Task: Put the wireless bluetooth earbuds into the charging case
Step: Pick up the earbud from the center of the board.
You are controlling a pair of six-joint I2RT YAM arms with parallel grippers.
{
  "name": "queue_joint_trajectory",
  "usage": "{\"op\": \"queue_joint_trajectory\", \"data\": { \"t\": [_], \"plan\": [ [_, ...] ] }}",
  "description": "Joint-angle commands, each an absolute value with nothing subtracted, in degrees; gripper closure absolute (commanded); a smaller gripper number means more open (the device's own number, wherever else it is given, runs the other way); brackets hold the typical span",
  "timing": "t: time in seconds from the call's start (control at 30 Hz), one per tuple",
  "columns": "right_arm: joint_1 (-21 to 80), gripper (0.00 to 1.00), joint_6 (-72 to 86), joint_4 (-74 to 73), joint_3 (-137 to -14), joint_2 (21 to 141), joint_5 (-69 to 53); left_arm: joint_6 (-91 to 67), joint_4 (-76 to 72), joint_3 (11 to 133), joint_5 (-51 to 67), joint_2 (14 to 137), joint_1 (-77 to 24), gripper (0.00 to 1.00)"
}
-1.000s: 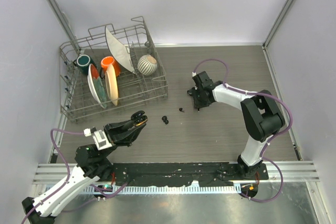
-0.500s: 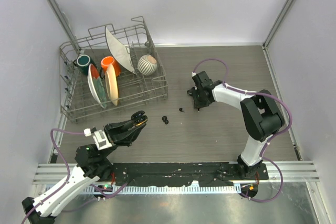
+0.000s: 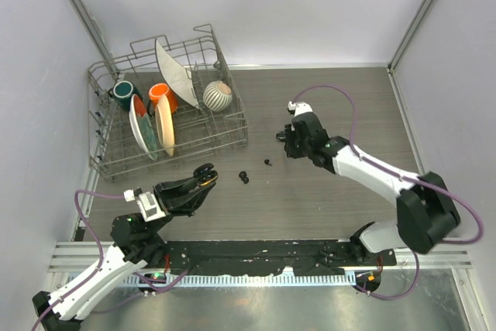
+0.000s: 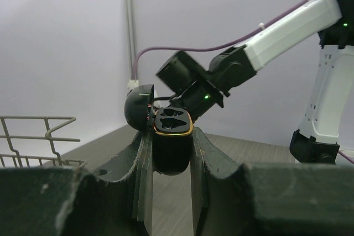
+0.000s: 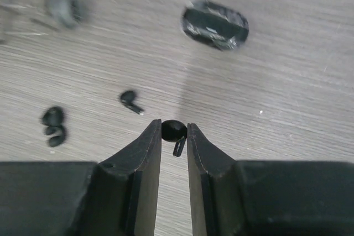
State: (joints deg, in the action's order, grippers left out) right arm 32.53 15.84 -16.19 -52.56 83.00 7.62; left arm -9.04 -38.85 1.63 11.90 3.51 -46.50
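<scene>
My left gripper is shut on the open black charging case and holds it above the table. Its lid is flipped back and both sockets show empty. My right gripper is shut on one glossy black earbud, stem hanging down, a hand's width above the wood. A single earbud lies left of the fingertips and also shows in the top view. A pair of earbuds lies farther left, seen from above between the two grippers.
A wire dish rack with plates, cups and a ribbed bowl stands at the back left. A black oval case lies on the table beyond my right fingertips. Walls close the table at the back and sides.
My right arm has swung its elbow out to the right and lifted the gripper above nearly the same spot. The left arm and case have not moved.
</scene>
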Motion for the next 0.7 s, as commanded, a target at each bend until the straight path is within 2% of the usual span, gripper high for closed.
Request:
{"op": "queue_joint_trajectory", "data": {
  "t": [0.0, 0.13, 0.27, 0.67],
  "plan": [
    [38.3, 0.99, 17.6, -1.8, -46.9, 72.3, 15.2, -9.7, -40.0, -1.4, 10.6, 2.9, -46.7, 1.00],
    [43.8, 0.99, 18.0, 8.9, -41.3, 60.8, 20.6, -9.7, -40.1, -1.5, 9.9, 2.9, -46.7, 1.00],
    [48.3, 0.99, 17.6, 15.5, -39.0, 55.3, 23.5, -9.8, -40.2, -1.5, 9.1, 3.1, -46.6, 1.00],
    [57.0, 0.99, 14.2, 22.6, -42.8, 50.8, 17.8, -10.5, -40.6, -1.2, 7.0, 4.1, -46.6, 1.00]
  ]
}}
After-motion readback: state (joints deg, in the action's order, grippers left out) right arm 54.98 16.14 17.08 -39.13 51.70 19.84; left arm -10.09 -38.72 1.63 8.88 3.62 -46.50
